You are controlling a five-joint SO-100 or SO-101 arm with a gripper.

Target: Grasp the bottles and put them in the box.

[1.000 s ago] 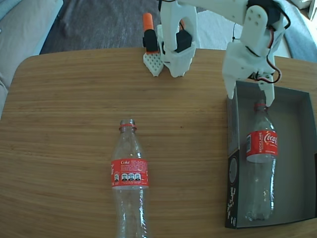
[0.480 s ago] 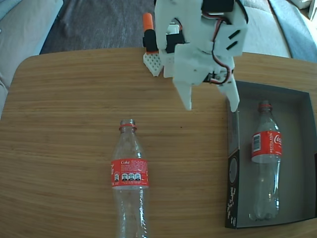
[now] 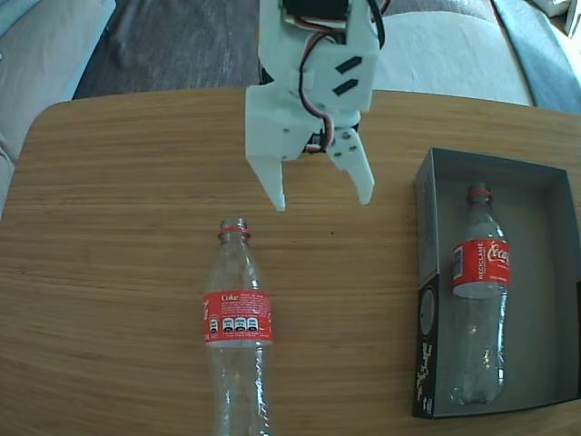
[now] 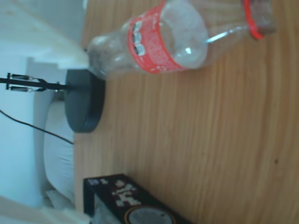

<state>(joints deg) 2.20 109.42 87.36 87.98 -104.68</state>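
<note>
Two bottles, one box (image 3: pixel 436 173), one claw (image 3: pixel 322 195). First bottle (image 3: pixel 237 318) flat on the brown tabletop (image 3: pixel 109 227), neck pointing up in the fixed view, red label around the middle; same bottle (image 4: pixel 159 42) also in the wrist view, next to a round black stand (image 4: pixel 84 100). Second bottle (image 3: pixel 478 291) flat inside the box, on the right. Claw wide open, empty, just above the first bottle's neck. Half a second ago nearer the box edge; now further left, away from the box. Second bottle rolled a bit, label turned.
</note>
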